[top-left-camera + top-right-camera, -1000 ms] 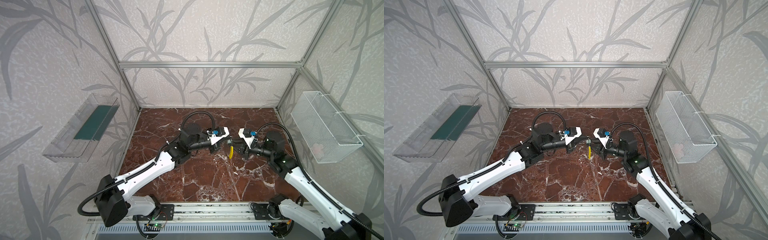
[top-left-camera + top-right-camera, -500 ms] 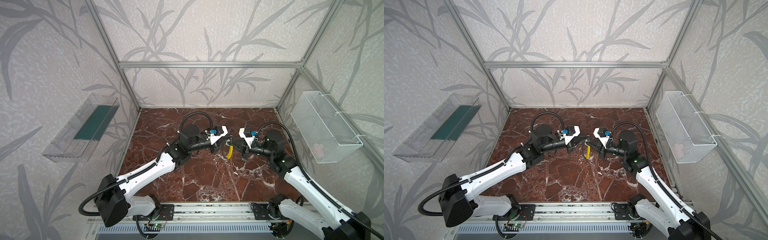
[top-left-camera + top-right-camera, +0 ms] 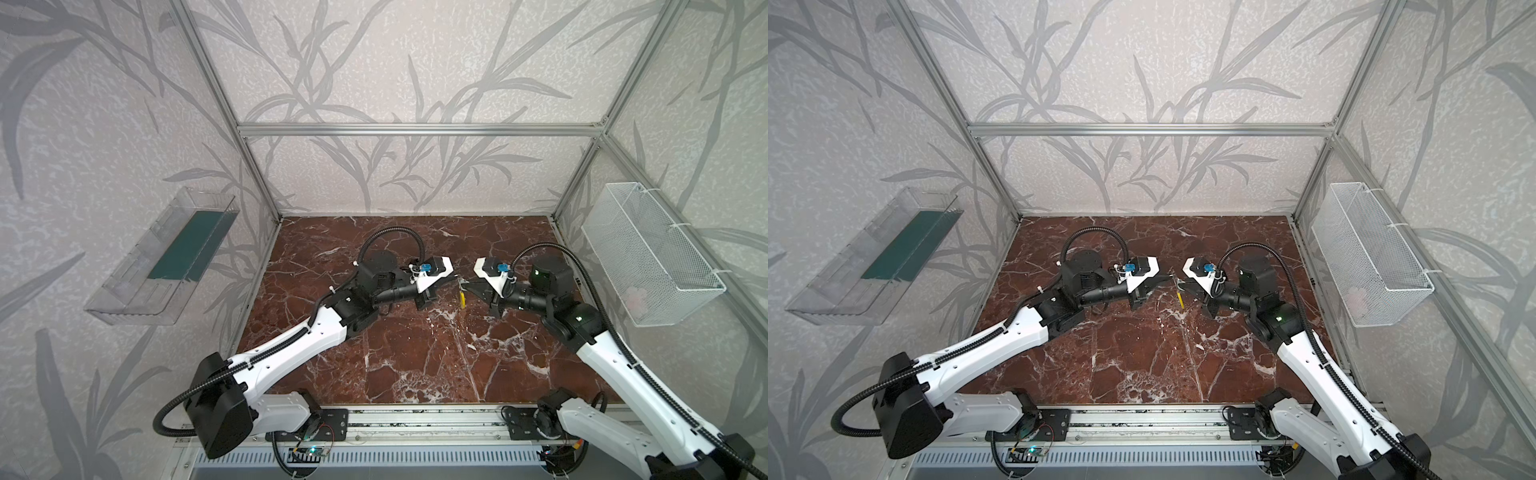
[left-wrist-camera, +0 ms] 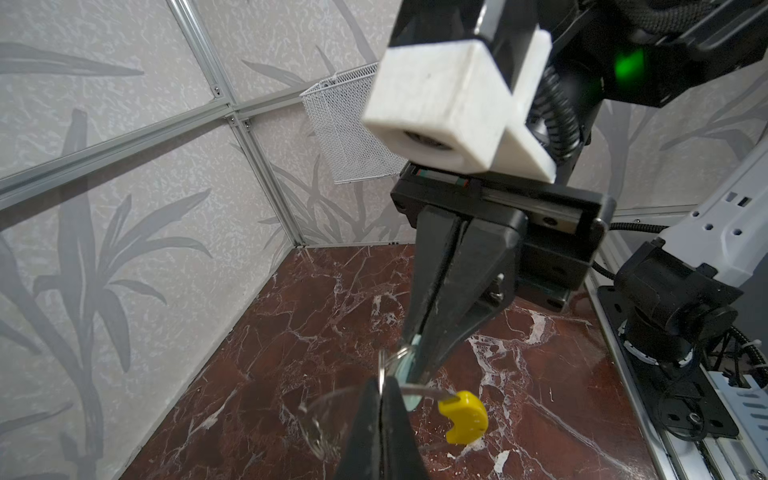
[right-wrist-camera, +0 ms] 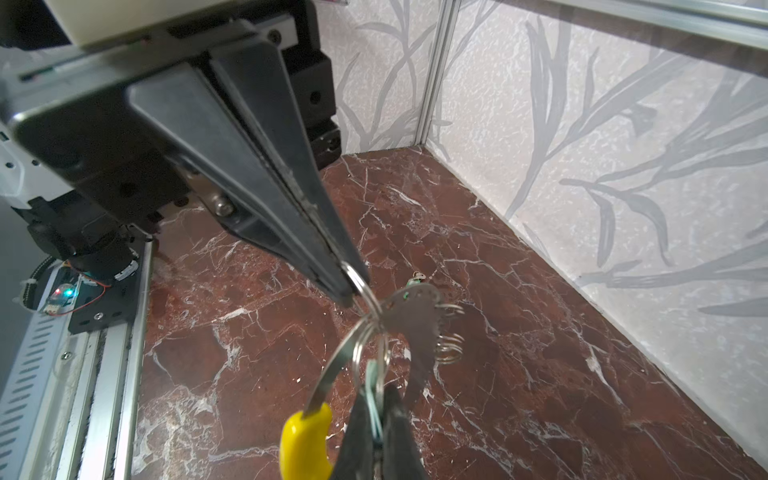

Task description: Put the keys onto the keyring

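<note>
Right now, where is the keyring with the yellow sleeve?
In both top views the keyring hangs over the marble table near its middle, gripped by the left fingers, with the right fingers holding a mint key beside it.

The keyring hangs in the air above the desk, between two tool tips. It is a thin grey metal band that curves down into a bright yellow sleeve, which sits at its low end. Its upper loop is pinched in the closed tip of the left tool. One key, its pale green head seen edge-on, is clamped in the closed right tool, just beside the band and against the thin wire loops gathered there. A flat grey toothed metal piece hangs next to them, blurred; whether it is that key's blade cannot be told. In both top views the yellow sleeve points downward over the middle of the desk.
</note>
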Action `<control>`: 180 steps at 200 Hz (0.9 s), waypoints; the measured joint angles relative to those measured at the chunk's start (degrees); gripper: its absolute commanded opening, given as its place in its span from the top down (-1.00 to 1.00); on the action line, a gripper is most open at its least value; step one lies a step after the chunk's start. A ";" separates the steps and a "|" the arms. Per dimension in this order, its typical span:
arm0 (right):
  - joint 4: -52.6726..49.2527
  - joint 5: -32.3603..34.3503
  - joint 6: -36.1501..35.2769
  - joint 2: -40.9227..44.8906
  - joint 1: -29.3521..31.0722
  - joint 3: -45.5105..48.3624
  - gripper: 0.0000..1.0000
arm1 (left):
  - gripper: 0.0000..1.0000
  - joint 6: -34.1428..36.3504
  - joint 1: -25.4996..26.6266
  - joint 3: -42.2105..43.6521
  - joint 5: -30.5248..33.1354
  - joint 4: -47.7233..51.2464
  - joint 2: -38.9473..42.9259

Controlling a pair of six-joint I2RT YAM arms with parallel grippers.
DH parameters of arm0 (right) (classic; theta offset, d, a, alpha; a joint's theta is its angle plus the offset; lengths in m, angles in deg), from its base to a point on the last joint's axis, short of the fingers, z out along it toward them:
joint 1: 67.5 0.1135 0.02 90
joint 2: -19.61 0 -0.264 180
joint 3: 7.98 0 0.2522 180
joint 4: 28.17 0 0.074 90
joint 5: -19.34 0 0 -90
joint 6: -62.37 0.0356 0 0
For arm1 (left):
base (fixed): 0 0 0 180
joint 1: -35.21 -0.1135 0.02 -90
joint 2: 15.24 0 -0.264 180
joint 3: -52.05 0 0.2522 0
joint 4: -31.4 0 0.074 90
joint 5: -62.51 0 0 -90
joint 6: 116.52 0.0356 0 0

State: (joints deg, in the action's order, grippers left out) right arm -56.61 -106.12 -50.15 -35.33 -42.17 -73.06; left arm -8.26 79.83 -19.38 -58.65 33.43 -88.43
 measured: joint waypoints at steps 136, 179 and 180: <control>-6.12 6.25 -8.15 -4.92 4.48 -3.56 1.00 | 1.00 0.13 -0.02 0.20 -0.09 2.19 0.00; -6.25 9.01 -9.07 -4.35 5.16 -3.56 1.00 | 1.00 1.09 -0.07 0.20 -0.26 3.74 0.00; -6.27 9.09 -9.07 -4.33 5.20 -3.56 1.00 | 1.00 1.14 -0.07 0.20 -0.26 3.76 0.00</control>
State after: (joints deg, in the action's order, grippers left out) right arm -62.89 -97.03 -59.22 -39.65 -36.97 -76.62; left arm -7.13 79.76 -19.18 -58.91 37.19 -88.43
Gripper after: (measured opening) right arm 0.057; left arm 0.052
